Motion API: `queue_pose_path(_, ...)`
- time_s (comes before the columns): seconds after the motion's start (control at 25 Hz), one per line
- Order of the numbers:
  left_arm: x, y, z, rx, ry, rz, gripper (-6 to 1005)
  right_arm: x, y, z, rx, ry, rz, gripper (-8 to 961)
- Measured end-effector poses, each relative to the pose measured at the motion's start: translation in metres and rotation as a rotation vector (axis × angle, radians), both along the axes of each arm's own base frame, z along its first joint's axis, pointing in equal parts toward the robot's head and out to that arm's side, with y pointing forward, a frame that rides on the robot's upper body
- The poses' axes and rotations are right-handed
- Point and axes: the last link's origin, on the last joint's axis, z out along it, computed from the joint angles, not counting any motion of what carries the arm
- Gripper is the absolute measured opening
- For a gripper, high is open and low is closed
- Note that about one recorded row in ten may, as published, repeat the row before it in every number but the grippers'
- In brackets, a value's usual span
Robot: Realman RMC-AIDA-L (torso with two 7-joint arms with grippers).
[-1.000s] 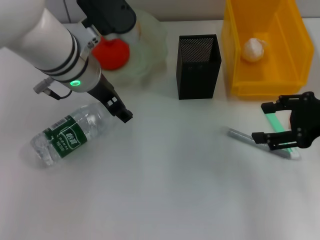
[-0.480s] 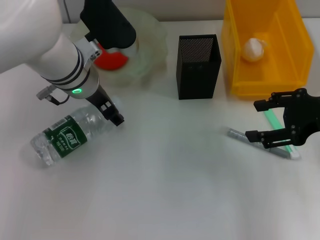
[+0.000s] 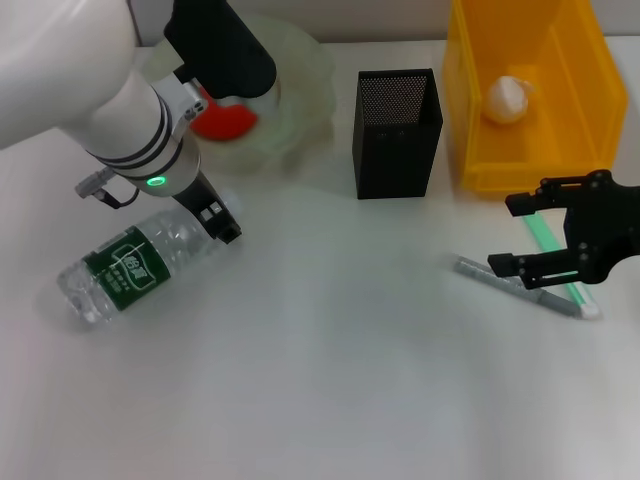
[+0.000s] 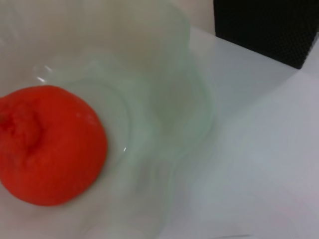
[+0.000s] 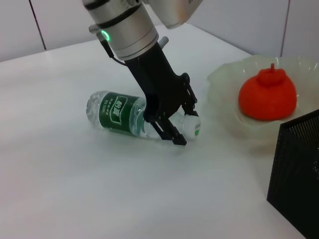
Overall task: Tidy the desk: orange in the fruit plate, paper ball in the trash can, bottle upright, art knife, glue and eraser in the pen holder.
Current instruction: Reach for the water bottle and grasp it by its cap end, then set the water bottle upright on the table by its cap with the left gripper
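Left end effector [image 3: 215, 215] has come down over the neck of the bottle [image 3: 130, 265], fingers spread, nothing gripped yet; the bottle has turned slightly on the desk [image 3: 330, 380], still lying; right end effector [image 3: 528, 234], open, hovers over the art knife [image 3: 515, 284].

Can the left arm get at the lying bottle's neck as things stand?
Probably yes: the left tool already straddles the neck of the bottle near its cap, fingers open on either side, with nothing between them and the neck.
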Motion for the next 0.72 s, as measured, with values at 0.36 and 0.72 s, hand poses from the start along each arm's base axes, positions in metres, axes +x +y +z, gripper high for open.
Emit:
queue_pose_path(0.36, 0.003, -0.007, -0.008, -0.023, 0.031, -0.064, 477, -0.001, 0.000, 0.001, -0.001, 0.005, -0.009, 787)
queue_pose_path(0.72, 0.014, -0.026, 0.031, 0.117, -0.138, -0.114, 441, -0.005, 0.000, 0.003, 0.013, 0.039, -0.002, 787)
